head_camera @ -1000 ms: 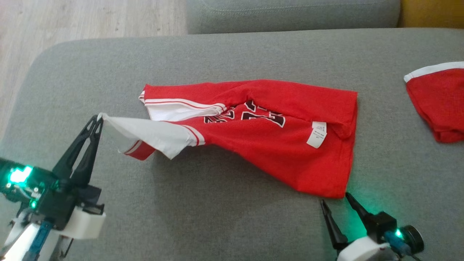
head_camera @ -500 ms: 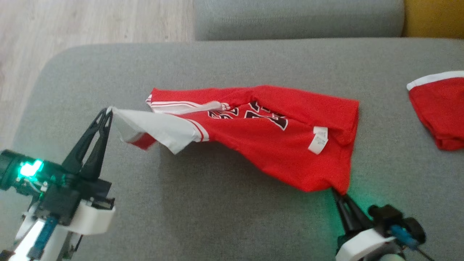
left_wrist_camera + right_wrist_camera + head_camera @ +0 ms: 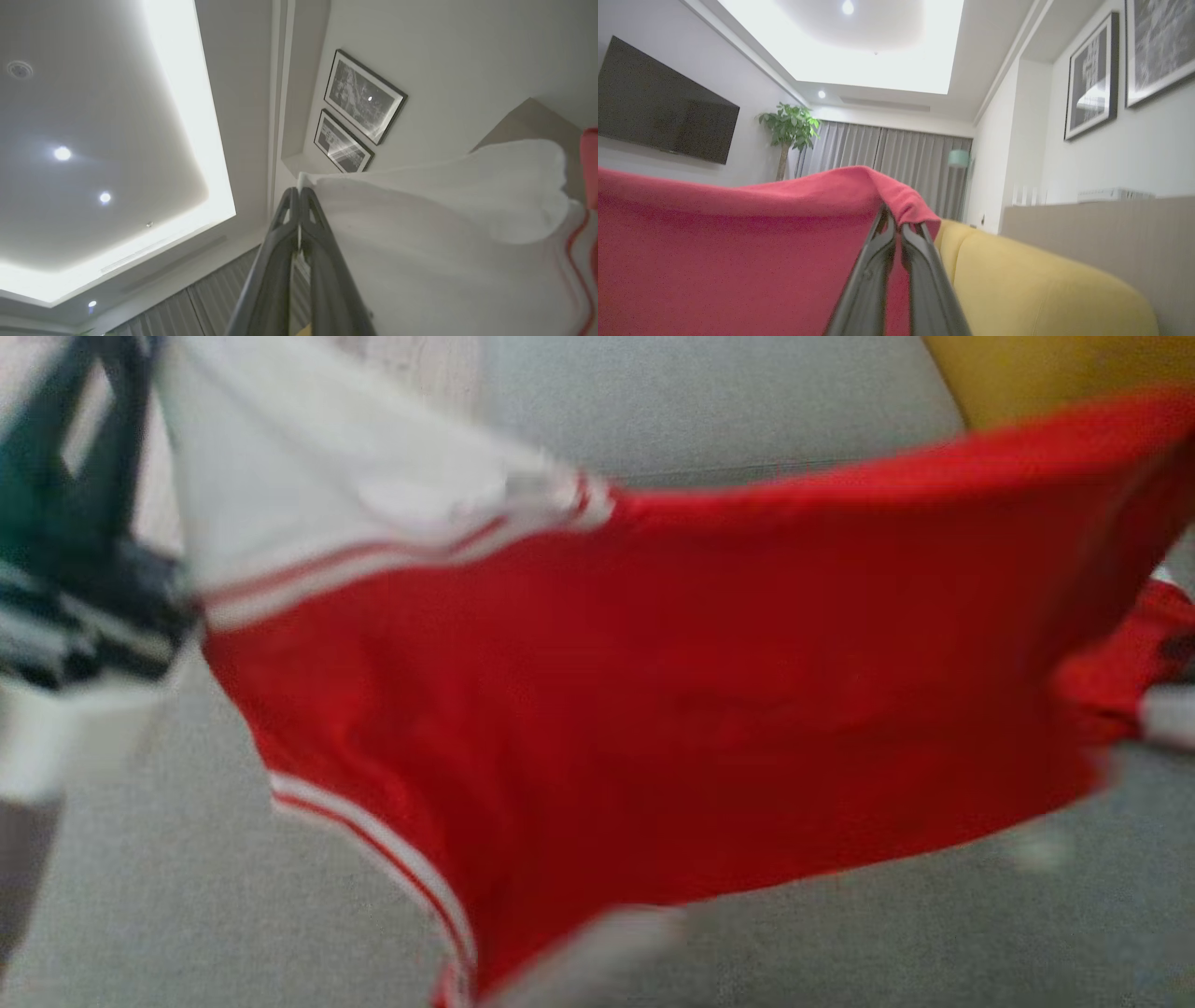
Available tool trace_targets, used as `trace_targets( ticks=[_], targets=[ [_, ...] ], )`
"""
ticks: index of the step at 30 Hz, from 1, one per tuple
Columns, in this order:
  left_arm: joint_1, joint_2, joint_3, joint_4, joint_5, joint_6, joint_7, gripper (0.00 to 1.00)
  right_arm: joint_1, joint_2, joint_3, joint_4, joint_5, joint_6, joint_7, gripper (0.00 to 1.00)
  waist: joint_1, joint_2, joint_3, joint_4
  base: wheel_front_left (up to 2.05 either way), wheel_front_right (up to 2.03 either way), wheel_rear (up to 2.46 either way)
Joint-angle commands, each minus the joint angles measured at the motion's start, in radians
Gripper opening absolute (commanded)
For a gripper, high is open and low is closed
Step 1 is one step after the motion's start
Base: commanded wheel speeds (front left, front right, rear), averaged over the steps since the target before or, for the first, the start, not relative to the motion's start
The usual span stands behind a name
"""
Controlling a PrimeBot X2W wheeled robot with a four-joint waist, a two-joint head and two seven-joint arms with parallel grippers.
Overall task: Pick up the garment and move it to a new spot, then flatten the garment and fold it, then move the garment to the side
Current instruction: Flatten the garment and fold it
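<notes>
The garment (image 3: pixel 653 691), a red jersey with white and red-striped trim, hangs spread in the air close to the head camera and is blurred. My left gripper (image 3: pixel 299 189) is shut on a white corner of the garment (image 3: pixel 444 242), with its fingers pointing up at the ceiling. Its dark wrist housing (image 3: pixel 84 569) shows at the upper left of the head view. My right gripper (image 3: pixel 896 217) is shut on a red edge of the garment (image 3: pixel 738 256), which drapes over its tips to the left. The jersey's lower edge hangs above the cushion.
The grey sofa cushion (image 3: pixel 187 915) lies below the hanging cloth. A second red piece of clothing (image 3: pixel 1139 653) peeks out at the right. A yellow sofa back (image 3: pixel 1041 280) stands beyond the right gripper, and a yellow patch (image 3: pixel 1027 373) shows at the head view's top right.
The right gripper closed on the jersey's near red corner. Both arms then raised the jersey off the cushion and spread it in the air; the head view has shifted too.
</notes>
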State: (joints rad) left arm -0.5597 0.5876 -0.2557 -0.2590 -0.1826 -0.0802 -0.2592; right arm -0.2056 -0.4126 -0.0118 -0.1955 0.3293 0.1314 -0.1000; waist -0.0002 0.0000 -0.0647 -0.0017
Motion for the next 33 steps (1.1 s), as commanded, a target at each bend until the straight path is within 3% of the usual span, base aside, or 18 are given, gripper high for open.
trace_targets(
  ticks=[1, 6, 11, 13, 17, 22, 26, 33],
  targets=[
    [-0.103, 0.043, 0.044, 0.004, -0.016, -0.01, -0.003, 0.0, -0.076, -0.048, 0.01, -0.037, 0.008, -0.001, 0.032, 0.0, 0.0002, 0.0, 0.005, -0.001, 0.0, 0.0, 0.0],
    [-0.33, 0.015, -0.042, 0.198, -0.09, -0.043, 0.009, 0.0, -0.28, -0.121, 0.07, 0.072, 0.021, -0.001, 0.127, 0.0, 0.0002, 0.0, 0.051, 0.001, 0.0, 0.0, 0.0],
    [-0.52, -0.038, -0.139, 0.484, -0.268, -0.05, 0.06, 0.0, -0.515, -0.109, 0.195, 0.316, 0.036, -0.001, 0.135, 0.0, 0.0002, 0.0, 0.157, -0.011, 0.0, 0.0, 0.0],
    [-0.605, -0.051, -0.168, 0.59, -0.33, -0.05, 0.072, 0.0, -0.62, -0.09, 0.237, 0.431, 0.032, -0.001, 0.118, 0.0, 0.0002, 0.0, 0.207, -0.021, 0.0, 0.0, 0.0],
    [-0.802, -0.07, -0.215, 0.76, -0.326, -0.05, 0.027, 0.0, -0.83, -0.047, 0.284, 0.617, 0.013, -0.001, 0.025, 0.0, 0.0002, 0.0, 0.294, -0.034, 0.0, 0.0, 0.0],
    [-0.976, -0.102, -0.254, 0.796, -0.305, -0.05, -0.001, 0.0, -1.019, -0.05, 0.319, 0.737, -0.056, -0.001, -0.093, 0.0, 0.0002, 0.0, 0.378, -0.032, 0.0, 0.0, 0.0],
    [-0.927, -0.082, -0.275, 0.714, -0.362, -0.05, -0.002, 0.0, -1.046, -0.073, 0.366, 0.807, -0.075, -0.001, -0.12, 0.0, 0.0002, 0.0, 0.426, -0.014, 0.0, 0.0, 0.0],
    [-0.589, -0.026, -0.288, 0.594, -0.467, -0.05, -0.002, 0.0, -0.896, -0.074, 0.415, 0.892, 0.033, -0.001, -0.143, 0.0, 0.0002, 0.0, 0.455, 0.015, 0.0, 0.0, 0.0]
  ],
)
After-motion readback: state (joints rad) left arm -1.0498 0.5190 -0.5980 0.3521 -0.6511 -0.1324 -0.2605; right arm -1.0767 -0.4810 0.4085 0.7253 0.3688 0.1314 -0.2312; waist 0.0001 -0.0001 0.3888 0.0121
